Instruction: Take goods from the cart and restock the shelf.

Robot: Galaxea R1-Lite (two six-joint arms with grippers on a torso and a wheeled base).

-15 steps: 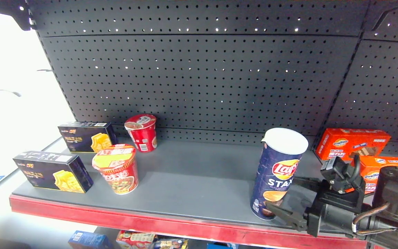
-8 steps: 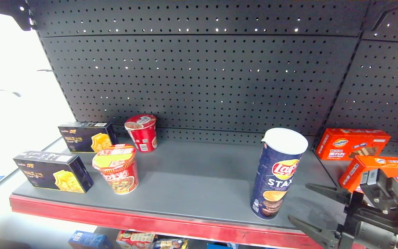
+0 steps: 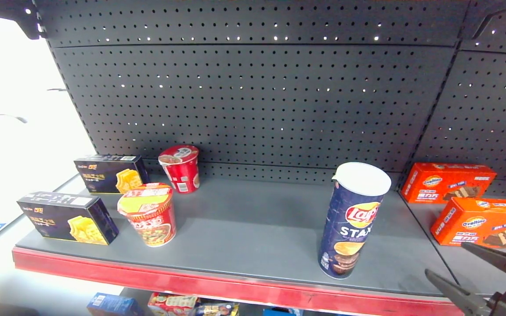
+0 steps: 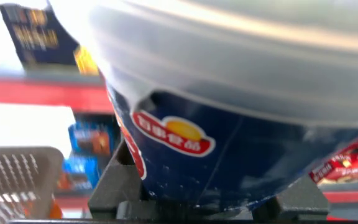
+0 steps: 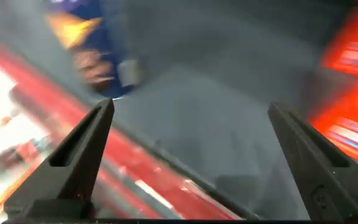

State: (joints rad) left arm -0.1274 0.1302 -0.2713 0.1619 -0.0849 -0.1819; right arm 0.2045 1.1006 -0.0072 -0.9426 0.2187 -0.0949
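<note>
A tall blue chips can (image 3: 353,219) with a white lid stands upright near the front of the grey shelf (image 3: 253,228). My right gripper (image 3: 477,271) is open, low at the right and off the shelf's red front edge, well apart from that can. In the right wrist view the gripper (image 5: 191,109) has nothing between its fingers (image 5: 82,155), and the can (image 5: 95,46) is off to one side. In the left wrist view my left gripper (image 4: 210,200) is shut on a second blue chips can (image 4: 229,149) with a clear lid.
Two dark boxes (image 3: 68,217) and two red noodle cups (image 3: 149,213) fill the shelf's left. Orange boxes (image 3: 483,221) lie on the right. A perforated back panel (image 3: 253,101) rises behind. More goods (image 3: 178,305) sit on the level below. A mesh cart basket (image 4: 14,180) is beneath the left gripper.
My right gripper, open throughout, has drawn back from the standing chips can toward the lower right. The can has stayed upright in place.
</note>
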